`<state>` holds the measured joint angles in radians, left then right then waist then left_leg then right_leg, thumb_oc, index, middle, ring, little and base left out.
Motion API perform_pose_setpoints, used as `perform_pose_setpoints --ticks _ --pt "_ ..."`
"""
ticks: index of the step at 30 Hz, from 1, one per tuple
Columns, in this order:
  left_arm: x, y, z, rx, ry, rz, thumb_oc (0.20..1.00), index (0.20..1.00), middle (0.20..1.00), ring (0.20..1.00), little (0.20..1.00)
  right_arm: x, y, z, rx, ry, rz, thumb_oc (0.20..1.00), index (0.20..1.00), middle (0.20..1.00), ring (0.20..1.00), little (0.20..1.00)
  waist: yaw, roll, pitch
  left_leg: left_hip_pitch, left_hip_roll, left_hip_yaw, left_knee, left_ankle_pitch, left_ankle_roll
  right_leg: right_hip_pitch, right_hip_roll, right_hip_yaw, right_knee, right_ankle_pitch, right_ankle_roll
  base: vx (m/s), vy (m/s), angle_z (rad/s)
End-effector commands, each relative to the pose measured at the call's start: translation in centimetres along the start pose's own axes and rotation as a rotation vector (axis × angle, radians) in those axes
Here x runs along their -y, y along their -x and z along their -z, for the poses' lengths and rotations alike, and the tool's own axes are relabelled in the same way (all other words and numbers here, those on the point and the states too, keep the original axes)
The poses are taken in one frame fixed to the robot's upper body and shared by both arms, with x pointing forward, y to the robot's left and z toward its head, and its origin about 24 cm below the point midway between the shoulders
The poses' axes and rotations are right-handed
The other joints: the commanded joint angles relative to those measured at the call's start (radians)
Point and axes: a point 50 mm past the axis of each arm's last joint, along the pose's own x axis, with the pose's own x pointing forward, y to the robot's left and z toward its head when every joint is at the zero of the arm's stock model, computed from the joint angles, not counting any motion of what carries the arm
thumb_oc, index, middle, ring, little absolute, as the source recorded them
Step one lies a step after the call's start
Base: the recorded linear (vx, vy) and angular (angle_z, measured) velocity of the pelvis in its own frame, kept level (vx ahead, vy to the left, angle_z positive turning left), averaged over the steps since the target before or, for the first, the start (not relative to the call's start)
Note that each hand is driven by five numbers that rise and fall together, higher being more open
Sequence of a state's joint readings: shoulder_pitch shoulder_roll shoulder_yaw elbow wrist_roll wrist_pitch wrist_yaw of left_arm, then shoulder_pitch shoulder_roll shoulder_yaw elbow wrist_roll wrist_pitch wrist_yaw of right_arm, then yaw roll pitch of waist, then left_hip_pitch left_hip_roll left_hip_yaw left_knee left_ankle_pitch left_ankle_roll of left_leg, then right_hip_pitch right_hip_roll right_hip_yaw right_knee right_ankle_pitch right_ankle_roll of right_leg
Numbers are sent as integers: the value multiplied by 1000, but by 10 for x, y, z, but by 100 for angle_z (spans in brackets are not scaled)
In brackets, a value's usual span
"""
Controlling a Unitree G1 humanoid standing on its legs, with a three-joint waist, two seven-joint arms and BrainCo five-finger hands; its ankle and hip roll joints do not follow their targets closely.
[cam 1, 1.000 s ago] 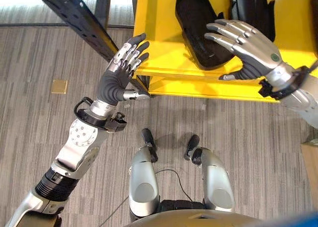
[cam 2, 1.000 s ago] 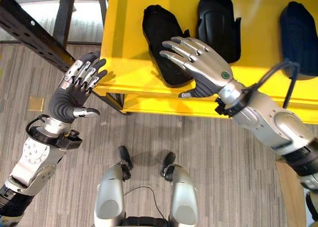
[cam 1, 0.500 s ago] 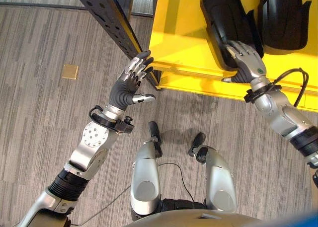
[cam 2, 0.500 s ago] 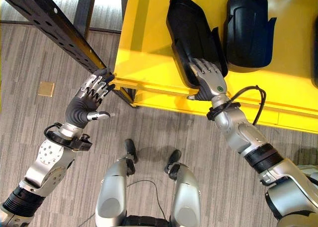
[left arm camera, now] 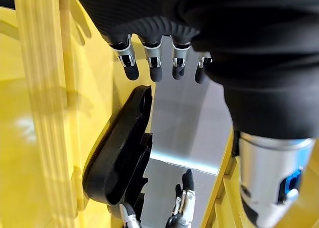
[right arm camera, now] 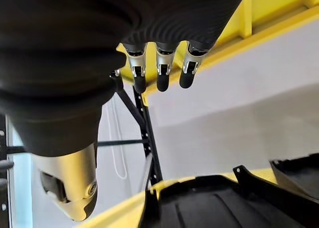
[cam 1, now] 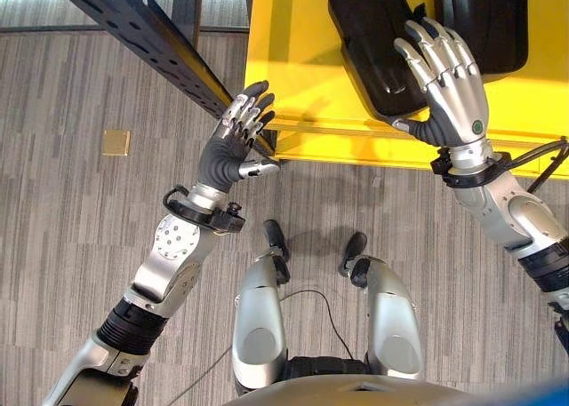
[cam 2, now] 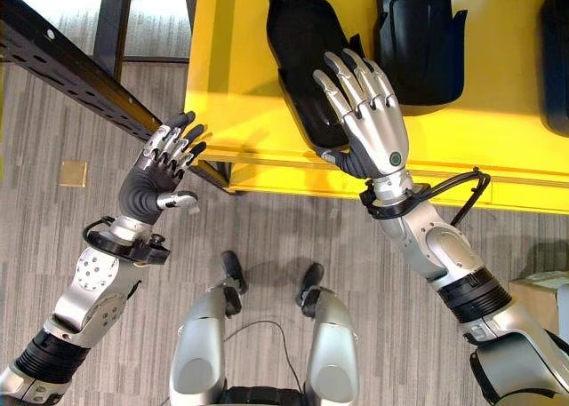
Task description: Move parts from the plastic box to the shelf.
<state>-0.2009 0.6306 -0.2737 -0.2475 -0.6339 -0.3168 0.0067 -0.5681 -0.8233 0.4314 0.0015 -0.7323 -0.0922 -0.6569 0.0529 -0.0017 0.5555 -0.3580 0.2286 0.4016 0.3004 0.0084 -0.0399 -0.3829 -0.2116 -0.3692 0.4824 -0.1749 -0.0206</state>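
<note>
the right hand hangs over the near end of a black moulded part on the yellow shelf, fingers straight and spread, grasping nothing; the right wrist view shows those fingers clear above the part, so i judge it released and lying on its own; the part's near end sits close to the shelf's front lip, with a second black part just beside it on the robot's right and a third dark part at the far right edge; the left hand is raised by the shelf's left front corner, fingers straight and empty, close to the black perforated upright that slants past it.

the main risk, as i read it, is the part's place near the lip; if the right hand drags a fingertip across it, the part could slide over the front edge and drop to the grey carpet floor; a push sideways could knock it against the neighbouring part; the left hand could clip the shelf corner or the upright if it swings inward.
</note>
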Motion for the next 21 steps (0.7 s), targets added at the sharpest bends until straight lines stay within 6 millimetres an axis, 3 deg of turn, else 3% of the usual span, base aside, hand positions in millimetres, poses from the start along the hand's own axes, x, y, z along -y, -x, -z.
perform_pose_setpoints --ticks 1,13,21 --pt "10 2 -12 93 2 29 1000 1000 1000 1000 1000 6 -9 2 26 38 -25 1000 1000 1000 1000 1000 3 24 -36 23 42 -26 2 -8 -70 -15 -29 1 52 0 114 0 0 0" --pt "4 5 -12 64 -2 55 1000 1000 1000 1000 1000 -7 0 29 -120 91 -160 1000 1000 1000 1000 1000 19 10 -36 15 44 -26 -2 -2 -70 -20 -34 -14 56 4 113 1 -10 0" --pt "2 3 -10 55 4 46 1000 1000 1000 1000 1000 -18 7 32 -149 86 -239 1000 1000 1000 1000 1000 22 6 -36 4 46 -31 5 -1 -71 -27 -36 -14 66 2 113 0 0 0"
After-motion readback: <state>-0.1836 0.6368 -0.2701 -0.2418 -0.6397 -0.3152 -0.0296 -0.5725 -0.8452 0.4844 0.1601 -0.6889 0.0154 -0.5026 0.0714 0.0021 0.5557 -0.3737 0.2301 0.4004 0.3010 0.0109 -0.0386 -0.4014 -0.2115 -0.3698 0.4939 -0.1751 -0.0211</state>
